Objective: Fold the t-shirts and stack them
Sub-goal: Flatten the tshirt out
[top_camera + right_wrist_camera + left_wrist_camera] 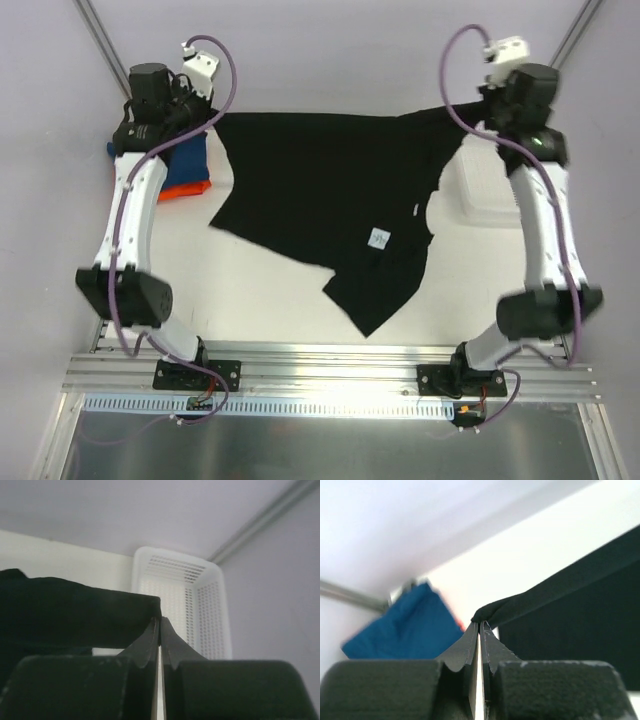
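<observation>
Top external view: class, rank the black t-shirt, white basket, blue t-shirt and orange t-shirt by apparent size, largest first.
1. black t-shirt, spread out
2. white basket, partly hidden
3. blue t-shirt, partly hidden
4. orange t-shirt, only a sliver showing

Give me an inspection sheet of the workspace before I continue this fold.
Surface: white table, bare in front of the arm bases.
Job's things: black cloth t-shirt spread out, small white tag showing; blue cloth t-shirt lying on orange cloth t-shirt, far left, partly hidden by left arm.
Clutter: white plastic mesh basket, far right.
Grippers: left gripper shut on the black shirt's far left edge; right gripper shut on its far right edge.
Cables: purple cables loop along both arms; no snag seen.
Surroundings: pale walls; aluminium rail at near edge.
</observation>
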You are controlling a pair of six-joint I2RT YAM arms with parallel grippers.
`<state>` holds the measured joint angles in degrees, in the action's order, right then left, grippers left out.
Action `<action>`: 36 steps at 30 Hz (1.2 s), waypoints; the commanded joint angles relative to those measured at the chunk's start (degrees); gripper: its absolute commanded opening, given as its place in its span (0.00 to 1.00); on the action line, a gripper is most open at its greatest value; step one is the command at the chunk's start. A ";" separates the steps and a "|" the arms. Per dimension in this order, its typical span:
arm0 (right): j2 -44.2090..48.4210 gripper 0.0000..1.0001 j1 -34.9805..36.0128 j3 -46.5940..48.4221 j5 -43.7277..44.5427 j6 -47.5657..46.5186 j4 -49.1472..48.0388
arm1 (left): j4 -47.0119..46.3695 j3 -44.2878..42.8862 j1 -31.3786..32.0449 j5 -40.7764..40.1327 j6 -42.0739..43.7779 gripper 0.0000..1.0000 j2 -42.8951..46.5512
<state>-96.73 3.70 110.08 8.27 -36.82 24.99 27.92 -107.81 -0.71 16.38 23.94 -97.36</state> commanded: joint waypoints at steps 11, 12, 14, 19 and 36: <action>46.54 0.00 -3.53 -13.07 -2.91 13.27 17.36 | 5.47 10.08 3.00 -5.04 -5.83 0.00 34.07; 46.02 0.00 -3.62 -10.70 -2.74 12.92 19.02 | 5.82 9.03 2.13 -4.43 -6.19 0.00 34.78; 44.27 0.00 -3.62 -3.06 -1.68 12.91 20.44 | 6.62 5.44 1.33 -5.22 -6.11 0.00 34.70; 36.79 0.00 -3.53 6.72 -0.98 10.90 19.31 | 6.88 -0.38 1.33 -7.41 -3.47 0.00 31.27; 12.62 0.00 -4.94 12.34 -0.01 9.40 3.92 | 6.44 -22.61 1.06 -7.42 0.49 0.00 4.73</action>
<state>-86.48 -0.21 114.69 5.43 -26.04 34.96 36.88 -124.14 1.39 11.57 21.78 -94.70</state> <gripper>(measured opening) 0.009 0.008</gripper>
